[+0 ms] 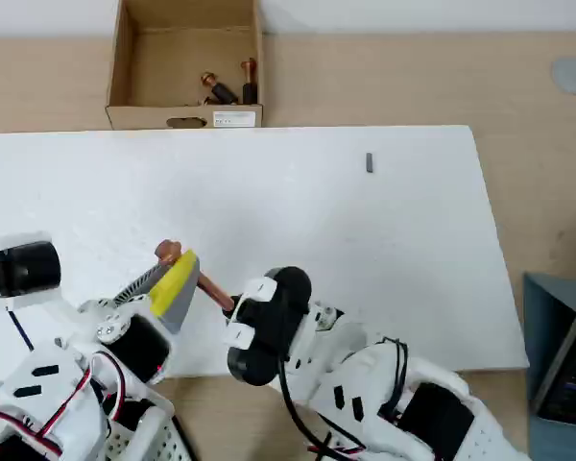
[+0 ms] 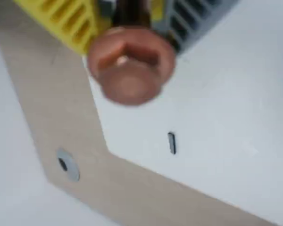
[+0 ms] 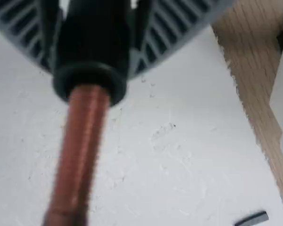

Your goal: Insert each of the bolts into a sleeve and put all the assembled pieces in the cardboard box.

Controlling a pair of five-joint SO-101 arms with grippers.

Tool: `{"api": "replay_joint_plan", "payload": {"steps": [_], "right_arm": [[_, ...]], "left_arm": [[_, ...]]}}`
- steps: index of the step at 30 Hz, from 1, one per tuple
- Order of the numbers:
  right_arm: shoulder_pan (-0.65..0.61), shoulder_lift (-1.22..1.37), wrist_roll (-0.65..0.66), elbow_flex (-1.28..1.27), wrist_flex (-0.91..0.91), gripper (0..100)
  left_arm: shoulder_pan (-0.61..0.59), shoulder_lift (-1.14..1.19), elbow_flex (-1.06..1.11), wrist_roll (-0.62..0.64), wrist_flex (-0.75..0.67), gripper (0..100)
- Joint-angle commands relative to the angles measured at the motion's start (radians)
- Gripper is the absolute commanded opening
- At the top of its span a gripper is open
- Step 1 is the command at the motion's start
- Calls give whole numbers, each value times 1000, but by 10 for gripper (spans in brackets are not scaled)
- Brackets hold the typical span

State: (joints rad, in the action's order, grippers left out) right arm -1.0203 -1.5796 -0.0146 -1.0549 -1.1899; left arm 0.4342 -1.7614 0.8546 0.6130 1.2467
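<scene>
High view: left hand [image 1: 176,272] clenches the bolt [image 1: 211,287] near its head; right hand [image 1: 238,309] clamps the sleeve [image 3: 92,52]; bolt's long axis spans between them, shaft in sleeve.

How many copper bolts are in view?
3. Two lie sleeved in the cardboard box: one bolt, another bolt. The third bolt runs from the left tool into the right tool's sleeve. Others may be hidden.
</scene>
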Motion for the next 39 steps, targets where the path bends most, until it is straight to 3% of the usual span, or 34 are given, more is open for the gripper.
{"api": "replay_joint_plan", "payload": {"steps": [1, 10, 20, 28, 35, 39], "right_arm": [[-4, -8, 9, 12, 28, 9], [-5, -8, 9, 12, 28, 9], [-5, -8, 9, 10, 28, 9], [-4, -8, 9, 10, 26, 9], [-4, -8, 9, 8, 25, 9], [-4, -8, 9, 7, 23, 9]], "left_arm": [[12, -4, -6, -31, 14, 2], [135, 1, 12, -54, 38, 2], [218, -4, 31, -236, 132, 2], [215, -4, 31, -270, 199, 8], [143, -4, 21, -265, 199, 176], [126, -4, 9, -265, 199, 185]]}}
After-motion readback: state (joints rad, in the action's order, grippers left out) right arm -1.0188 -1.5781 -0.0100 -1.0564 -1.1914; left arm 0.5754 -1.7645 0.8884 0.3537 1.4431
